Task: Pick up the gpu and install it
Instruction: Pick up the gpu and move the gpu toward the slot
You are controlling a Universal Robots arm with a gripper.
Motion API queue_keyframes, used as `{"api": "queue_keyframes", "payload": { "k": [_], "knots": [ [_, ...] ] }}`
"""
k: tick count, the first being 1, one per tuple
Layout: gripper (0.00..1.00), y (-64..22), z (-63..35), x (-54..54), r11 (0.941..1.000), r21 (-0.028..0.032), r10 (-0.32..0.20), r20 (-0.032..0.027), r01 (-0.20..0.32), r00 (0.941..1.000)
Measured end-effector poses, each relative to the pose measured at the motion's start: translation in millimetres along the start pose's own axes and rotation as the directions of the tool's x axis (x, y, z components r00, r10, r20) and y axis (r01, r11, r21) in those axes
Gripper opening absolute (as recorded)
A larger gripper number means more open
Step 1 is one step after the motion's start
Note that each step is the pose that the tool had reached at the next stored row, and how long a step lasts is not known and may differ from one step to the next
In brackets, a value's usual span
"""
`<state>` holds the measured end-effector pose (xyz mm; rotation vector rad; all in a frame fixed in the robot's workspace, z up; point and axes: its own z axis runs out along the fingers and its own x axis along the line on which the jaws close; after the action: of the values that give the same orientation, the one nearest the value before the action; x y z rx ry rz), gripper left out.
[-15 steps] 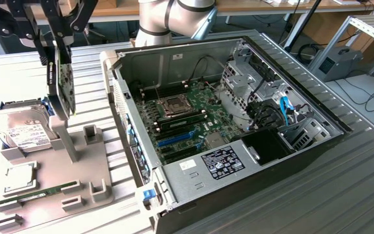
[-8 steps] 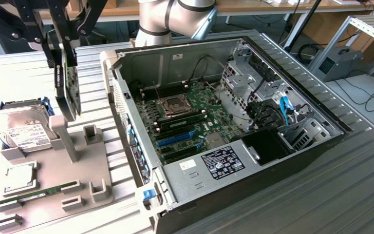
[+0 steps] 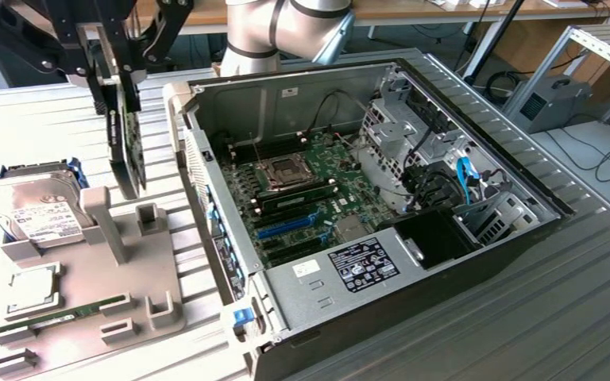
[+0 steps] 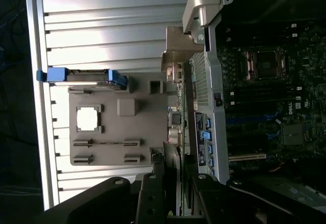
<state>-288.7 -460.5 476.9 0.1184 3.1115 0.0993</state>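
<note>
Black gripper point(image 3: 123, 75) point(image 4: 174, 188) pinches the gpu point(image 3: 127, 135) point(image 4: 175, 127) by its upper edge, one finger on each flat face. The gpu hangs straight down from it, upright and edge-on to the exterior view, mostly black from that side, with a strip of green circuit board showing. In the wrist view the card runs away from the fingertips as a thin strip, its metal bracket at the far end.

Below the gripper, towards the exterior view's left, a grey holder point(image 3: 104, 302) point(image 4: 109, 152) lies on the ribbed metal table point(image 3: 559, 317). The gpu's lower end is near the holder's tall post point(image 3: 98, 216); whether they touch I cannot tell. On the holder sit a hard drive point(image 3: 32, 208) point(image 4: 86, 76) in a blue frame, a square processor point(image 3: 32, 279) and a narrow green RAM stick point(image 3: 61, 316), all farther from the gripper than the post.

Just beside the gripper, on the exterior view's right, a computer case point(image 3: 496, 246) point(image 4: 214, 81) lies open. In the wrist view the gpu lies between the holder and the case's rear wall, outside the case. Inside the case are the motherboard point(image 3: 316, 182) point(image 4: 265, 112) with its processor socket point(image 3: 287, 171), and lower, farthest from the gripper, a power supply point(image 3: 358, 266) with a label.
</note>
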Motion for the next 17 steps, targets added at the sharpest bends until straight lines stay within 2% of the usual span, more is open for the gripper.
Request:
{"api": "queue_keyframes", "payload": {
  "k": [4, 17],
  "knots": [
    [0.26, -0.3, 4.8, -1.1, 1.0000, 0.0003, 0.000, 0.0002, 0.000, 1.0000],
    [0.26, -3.7, 29.4, -1.3, 1.0000, 0.0011, -0.002, -0.0002, 0.002, 1.0000]
  ]
}}
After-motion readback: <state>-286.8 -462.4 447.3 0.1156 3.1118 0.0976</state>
